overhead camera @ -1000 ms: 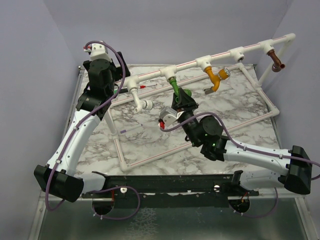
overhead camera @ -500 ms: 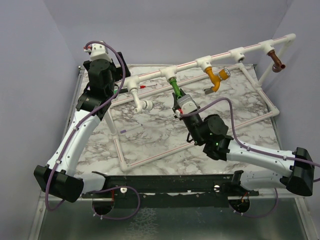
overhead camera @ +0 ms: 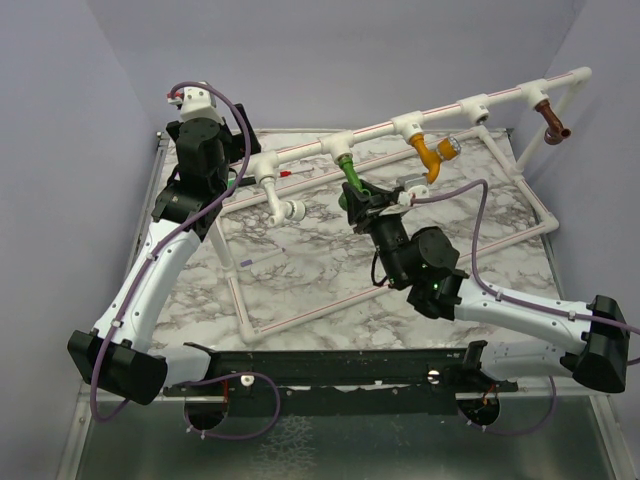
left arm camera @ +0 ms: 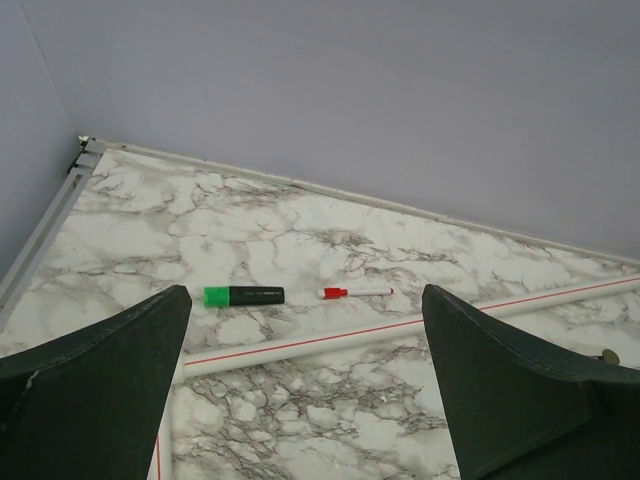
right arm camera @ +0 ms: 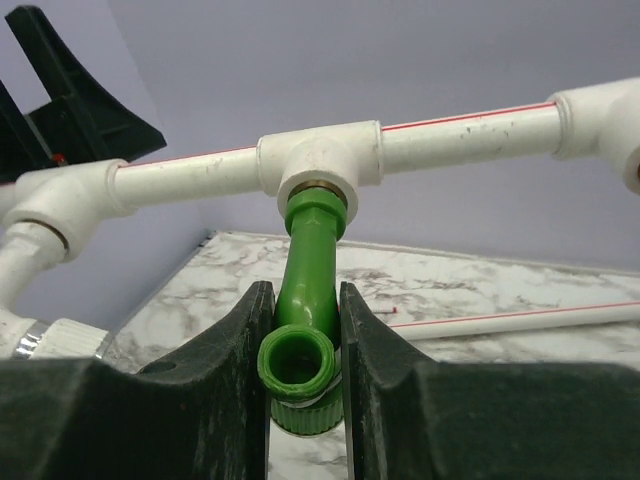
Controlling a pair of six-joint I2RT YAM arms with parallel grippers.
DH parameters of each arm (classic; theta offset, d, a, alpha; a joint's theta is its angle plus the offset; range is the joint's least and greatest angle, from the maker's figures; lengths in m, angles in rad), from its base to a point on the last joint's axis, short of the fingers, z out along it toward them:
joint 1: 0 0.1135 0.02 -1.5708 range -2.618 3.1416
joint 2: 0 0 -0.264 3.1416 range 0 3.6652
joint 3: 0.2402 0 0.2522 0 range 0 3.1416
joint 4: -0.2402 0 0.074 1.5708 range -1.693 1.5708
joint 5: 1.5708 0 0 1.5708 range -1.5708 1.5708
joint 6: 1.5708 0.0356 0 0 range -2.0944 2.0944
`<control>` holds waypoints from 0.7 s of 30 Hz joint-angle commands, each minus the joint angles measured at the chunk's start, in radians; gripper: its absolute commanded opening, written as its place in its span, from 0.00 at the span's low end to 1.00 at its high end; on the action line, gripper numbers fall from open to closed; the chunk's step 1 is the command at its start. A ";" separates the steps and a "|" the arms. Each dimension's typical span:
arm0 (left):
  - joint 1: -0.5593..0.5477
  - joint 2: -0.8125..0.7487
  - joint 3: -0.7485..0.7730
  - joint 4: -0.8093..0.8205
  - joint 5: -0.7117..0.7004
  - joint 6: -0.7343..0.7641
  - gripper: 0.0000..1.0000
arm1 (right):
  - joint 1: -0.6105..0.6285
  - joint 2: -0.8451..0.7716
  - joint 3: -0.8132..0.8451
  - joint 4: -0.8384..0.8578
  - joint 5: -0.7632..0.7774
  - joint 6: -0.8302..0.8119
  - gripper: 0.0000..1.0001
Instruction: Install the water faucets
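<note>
Right wrist footage shows the right pincer (right arm camera: 303,300) closed narrowly on the green faucet (right arm camera: 308,265), one finger pressed to each side of its bent spout just above the open mouth. The faucet's upper end is seated in the downward branch of a white tee fitting (right arm camera: 320,160), which is set in a white red-striped pipe (right arm camera: 460,118) raised above the marble desk (right arm camera: 450,280). From the top external view, an orange-yellow faucet (overhead camera: 428,155) and a brown faucet (overhead camera: 553,120) are seen hanging from fittings further right along the same pipe, and a white faucet (overhead camera: 280,198) from a tee near its left end. The left pincer (left arm camera: 305,300) is spread wide and holds nothing. Between its fingers, on the desk, a green-capped highlighter (left arm camera: 243,295) and a red-capped pen (left arm camera: 355,292) are seen lying just beside another striped pipe (left arm camera: 330,340).
</note>
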 commanded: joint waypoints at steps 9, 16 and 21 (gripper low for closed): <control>-0.026 0.027 -0.056 -0.214 0.125 0.013 0.99 | 0.005 -0.056 0.000 0.020 0.153 0.743 0.01; -0.026 0.026 -0.056 -0.213 0.124 0.013 0.99 | 0.003 -0.052 0.008 -0.104 0.165 1.152 0.01; -0.026 0.025 -0.056 -0.214 0.125 0.013 0.99 | 0.002 -0.055 0.007 -0.195 0.160 1.411 0.01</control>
